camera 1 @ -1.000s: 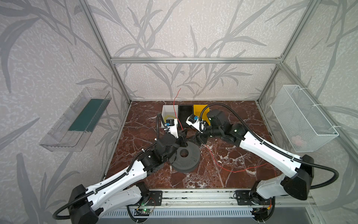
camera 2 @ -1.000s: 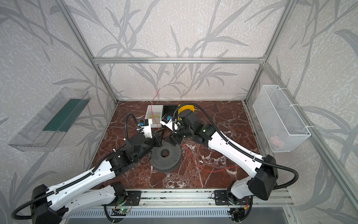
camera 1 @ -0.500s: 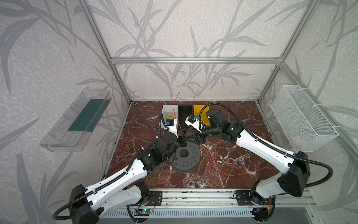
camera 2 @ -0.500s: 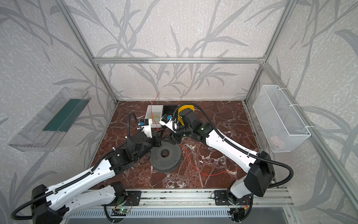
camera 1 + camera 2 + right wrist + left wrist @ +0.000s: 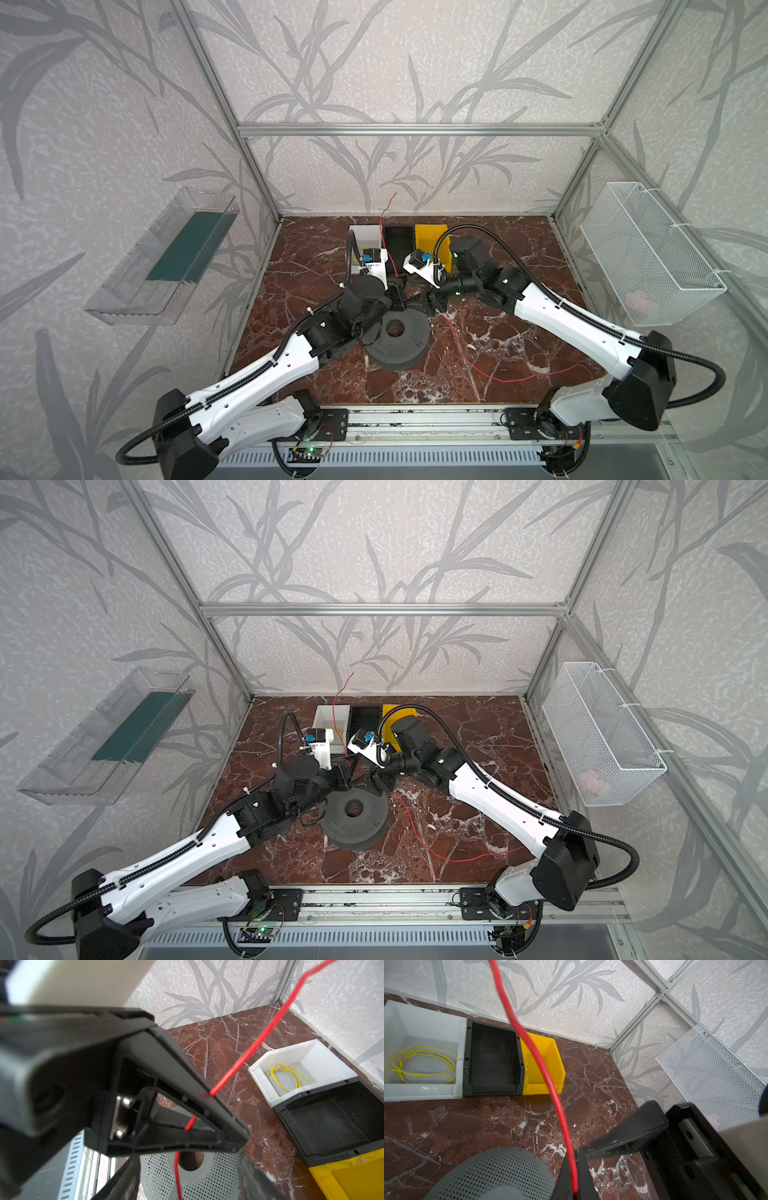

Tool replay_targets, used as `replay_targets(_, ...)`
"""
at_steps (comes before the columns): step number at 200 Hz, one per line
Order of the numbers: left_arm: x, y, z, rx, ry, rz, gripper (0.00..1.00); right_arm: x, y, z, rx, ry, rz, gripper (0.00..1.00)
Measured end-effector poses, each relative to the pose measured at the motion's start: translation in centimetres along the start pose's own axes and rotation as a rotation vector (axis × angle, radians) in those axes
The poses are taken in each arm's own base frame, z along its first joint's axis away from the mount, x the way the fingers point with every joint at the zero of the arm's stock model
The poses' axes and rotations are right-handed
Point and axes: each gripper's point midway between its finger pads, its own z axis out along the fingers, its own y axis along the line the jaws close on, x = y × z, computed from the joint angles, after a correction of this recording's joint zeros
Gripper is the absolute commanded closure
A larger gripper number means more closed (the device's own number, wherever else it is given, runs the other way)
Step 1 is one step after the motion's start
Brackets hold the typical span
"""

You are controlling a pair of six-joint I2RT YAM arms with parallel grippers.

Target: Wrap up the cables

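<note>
The thin yellow cable [image 5: 423, 1061] lies coiled in the white plastic bin [image 5: 425, 1089]. The thin red cable [image 5: 538, 1059] is mostly loose on the brown marble table [image 5: 311, 257]. The left gripper [image 5: 574, 1186] pinches it tight above the grey round spool [image 5: 492, 1172]. The right gripper [image 5: 187, 1180] is wide open, holding nothing. Most of the winding looks left to do.

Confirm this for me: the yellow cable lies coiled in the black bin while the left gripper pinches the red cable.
Not quite. The yellow cable lies coiled in the white bin, not the black bin, which is empty; the left wrist view shows it. The left gripper does pinch the red cable.
</note>
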Motion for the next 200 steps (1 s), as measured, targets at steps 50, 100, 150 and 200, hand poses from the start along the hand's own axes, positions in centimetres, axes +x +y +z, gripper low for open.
replay_targets(50,0.3,-0.3,0.0,0.018,0.017,-0.015,1.0,0.4,-0.1,0.8,-0.02,0.009,0.009,0.49)
replay_targets(100,0.2,-0.3,-0.1,0.016,0.028,-0.015,1.0,0.7,0.0,1.4,-0.05,0.014,0.017,0.86)
replay_targets(150,0.1,-0.5,-0.3,0.016,0.038,-0.016,0.99,0.4,0.9,1.3,-0.078,0.004,-0.003,1.0)
replay_targets(200,-0.2,-0.2,-1.5,0.019,0.078,-0.019,0.51,0.1,1.0,0.5,-0.057,-0.012,-0.022,1.0)
